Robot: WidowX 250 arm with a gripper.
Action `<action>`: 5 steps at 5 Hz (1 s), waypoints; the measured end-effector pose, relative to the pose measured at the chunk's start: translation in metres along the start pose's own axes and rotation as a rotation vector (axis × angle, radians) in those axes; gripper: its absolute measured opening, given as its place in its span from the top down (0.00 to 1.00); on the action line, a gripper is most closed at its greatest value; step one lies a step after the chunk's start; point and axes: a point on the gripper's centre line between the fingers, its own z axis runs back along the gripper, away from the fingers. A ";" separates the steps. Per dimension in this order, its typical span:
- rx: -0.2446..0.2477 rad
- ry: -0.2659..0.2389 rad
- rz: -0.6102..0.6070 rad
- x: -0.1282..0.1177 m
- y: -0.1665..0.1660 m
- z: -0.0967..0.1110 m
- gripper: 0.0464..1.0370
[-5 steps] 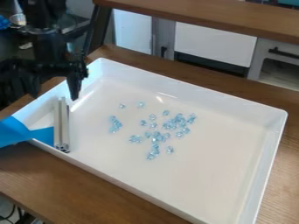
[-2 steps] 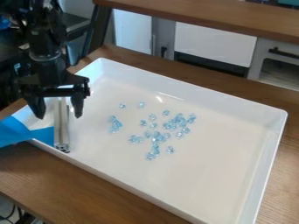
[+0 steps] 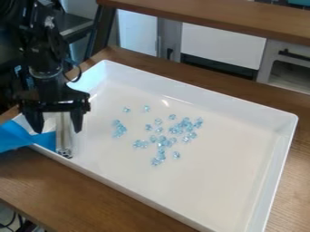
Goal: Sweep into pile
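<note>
Camera view puts the gripper [image 3: 58, 131] at nine o'clock in the tray [image 3: 203, 191], hanging above the pale rods [image 3: 63, 144], its jaws parted, one on either side of them. Whether they touch the rods, I can't tell. The rods lie together near the tray wall, and a blue sheet [image 3: 14, 137] comes over the rim from nine o'clock and meets their side; whether it is fixed to them is unclear. The tray sits on a wooden table [image 3: 91, 195].

The blue bits [image 3: 162, 142] lie scattered around the tray's middle: a loose main cluster, a small clump at its nine o'clock and two strays towards ten and eleven.

This looks like the tool-fetching step, with the pile still to be made. The next move likely calls for lowering the jaws and closing them squarely on the rods, then sweeping the strays inward towards three o'clock.
</note>
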 end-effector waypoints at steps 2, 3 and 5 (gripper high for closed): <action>0.004 -0.018 -0.002 -0.002 -0.004 -0.006 0.14; 0.003 -0.029 -0.012 -0.004 -0.007 -0.009 0.49; 0.006 -0.060 -0.069 -0.006 -0.023 -0.008 0.67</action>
